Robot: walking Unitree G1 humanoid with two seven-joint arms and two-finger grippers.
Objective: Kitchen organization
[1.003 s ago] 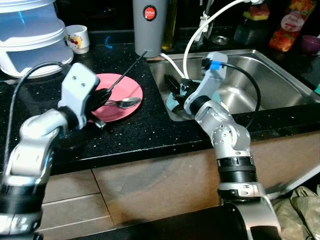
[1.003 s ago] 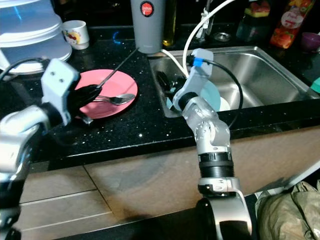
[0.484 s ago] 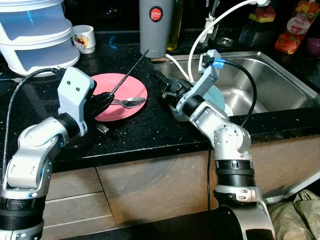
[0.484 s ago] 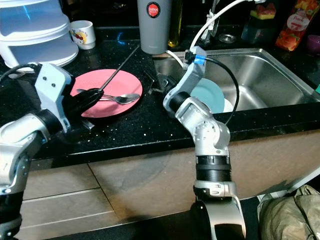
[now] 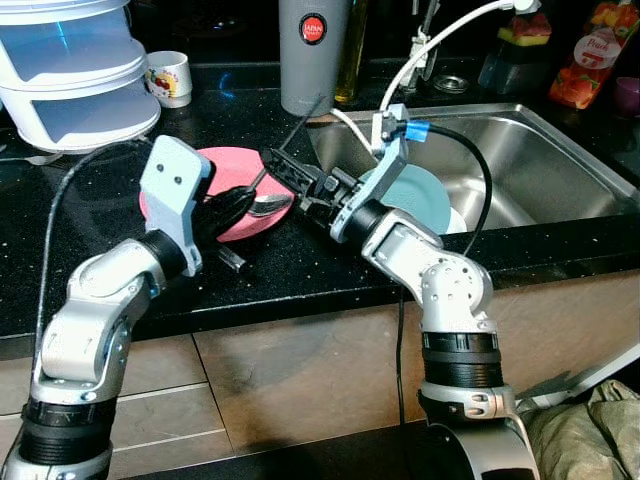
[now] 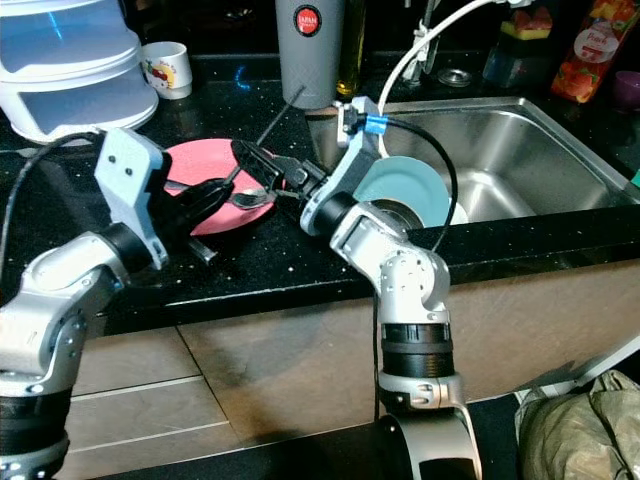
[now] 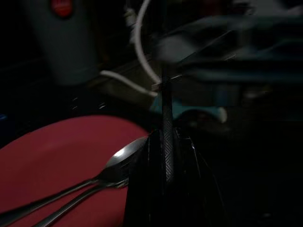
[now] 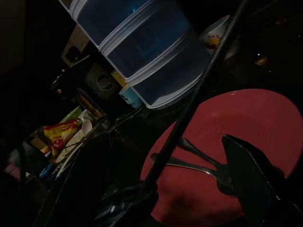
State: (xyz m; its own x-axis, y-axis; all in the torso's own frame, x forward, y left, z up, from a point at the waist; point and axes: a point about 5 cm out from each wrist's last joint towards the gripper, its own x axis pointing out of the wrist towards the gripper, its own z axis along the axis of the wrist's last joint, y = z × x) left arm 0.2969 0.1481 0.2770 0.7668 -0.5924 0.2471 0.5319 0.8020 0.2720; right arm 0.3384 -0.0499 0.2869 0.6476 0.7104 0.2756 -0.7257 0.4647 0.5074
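On the black counter (image 5: 300,270) just before me, a bare strip runs between its front edge and the pink plate (image 5: 215,200), and both my arms crowd in above it. My left gripper (image 5: 235,200) hangs over the plate's near rim, fingers pinched together on a thin dark rod (image 5: 290,135) that slants up and away toward the grey tumbler (image 5: 312,55). My right gripper (image 6: 262,165) reaches across from the sink side, its fingers spread apart and holding nothing, tips over the plate's right edge close to the rod. A metal spoon and a fork lie side by side on the plate, heads toward the sink. Beyond my right arm a teal plate (image 5: 415,195) leans inside the steel sink (image 5: 540,150). Farther back stand a stacked white container (image 5: 75,70) and a small mug (image 5: 168,78).
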